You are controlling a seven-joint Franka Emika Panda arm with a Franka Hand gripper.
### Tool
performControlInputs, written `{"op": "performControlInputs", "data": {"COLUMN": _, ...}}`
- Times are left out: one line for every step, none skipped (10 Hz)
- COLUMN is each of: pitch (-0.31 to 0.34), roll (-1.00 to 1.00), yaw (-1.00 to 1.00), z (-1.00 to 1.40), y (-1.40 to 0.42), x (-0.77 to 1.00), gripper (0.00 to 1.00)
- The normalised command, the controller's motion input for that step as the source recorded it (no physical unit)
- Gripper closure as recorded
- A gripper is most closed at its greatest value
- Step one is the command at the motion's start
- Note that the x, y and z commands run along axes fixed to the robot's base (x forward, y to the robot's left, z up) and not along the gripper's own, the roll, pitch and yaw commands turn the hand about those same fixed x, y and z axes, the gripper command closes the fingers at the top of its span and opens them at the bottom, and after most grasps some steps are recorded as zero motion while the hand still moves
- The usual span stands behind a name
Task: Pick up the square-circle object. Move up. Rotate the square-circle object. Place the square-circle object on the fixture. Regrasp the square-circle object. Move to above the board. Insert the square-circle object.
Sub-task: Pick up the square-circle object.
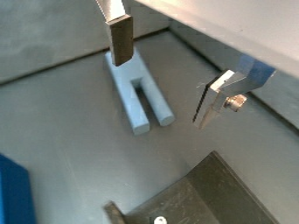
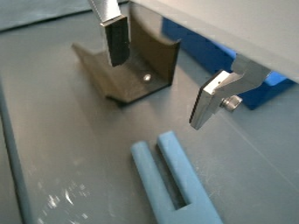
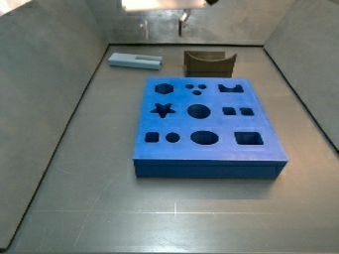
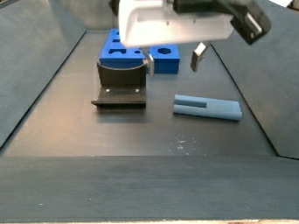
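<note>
The square-circle object [image 1: 135, 92] is a pale blue-grey peg with a slot along part of its length. It lies flat on the grey floor in both wrist views [image 2: 176, 179] and both side views [image 3: 135, 62] [image 4: 208, 106]. My gripper [image 1: 163, 92] hangs open above the floor, over the peg's edge, with nothing between its silver fingers [image 2: 114, 39]. The dark fixture [image 2: 128, 70] stands just beyond the peg [image 3: 208, 63]. The bright-blue board [image 3: 205, 129] with its cut-out holes lies in the middle of the floor.
Grey sloped walls [image 3: 54, 109] enclose the floor on all sides. The fixture [image 4: 121, 87] stands between the board [image 4: 135, 52] and the near part of the floor. The wrist housing [image 4: 176, 22] fills the upper part of a side view.
</note>
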Motion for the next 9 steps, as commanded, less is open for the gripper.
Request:
{"op": "performControlInputs", "data": {"pitch": -0.234, "roll": 0.15, "yaw": 1.00, "z": -0.75, "y": 0.06, "x": -0.14, "gripper": 0.00}}
{"op": "performControlInputs", "data": {"pitch": -0.249, "roll": 0.35, "yaw": 0.96, "z": -0.72, "y": 0.05, "x": -0.15, "gripper": 0.00}}
{"op": "performControlInputs", "data": {"pitch": -0.166, "roll": 0.45, "yaw": 0.96, "z": -0.63, "y": 0.02, "x": -0.11, "gripper": 0.00}}
{"op": "performControlInputs", "data": {"pitch": -0.049, "roll": 0.50, "yaw": 0.98, "z": -0.42, "y": 0.00, "x": -0.03, "gripper": 0.00}}
{"op": "performControlInputs", "data": {"pitch": -0.074, "roll": 0.40, "yaw": 1.00, "z": -0.39, "y": 0.00, "x": -0.03, "gripper": 0.00}}
{"op": "performControlInputs", "data": {"pitch": -0.017, "roll": 0.38, "yaw": 1.00, "z": -0.30, "y": 0.00, "x": 0.00, "gripper": 0.00}}
{"op": "performControlInputs", "data": {"pitch": 0.000, "roll": 0.41, "yaw": 0.99, "z": -0.02, "y": 0.00, "x": 0.00, "gripper": 0.00}}
{"op": "performControlInputs", "data": {"pitch": 0.000, "roll": 0.44, "yaw": 0.95, "z": 0.00, "y": 0.00, "x": 0.00, "gripper": 0.00}}
{"op": "performControlInputs", "data": {"pitch": -0.006, "roll": 0.33, "yaw": 0.99, "z": 0.06, "y": 0.00, "x": 0.00, "gripper": 0.00}}
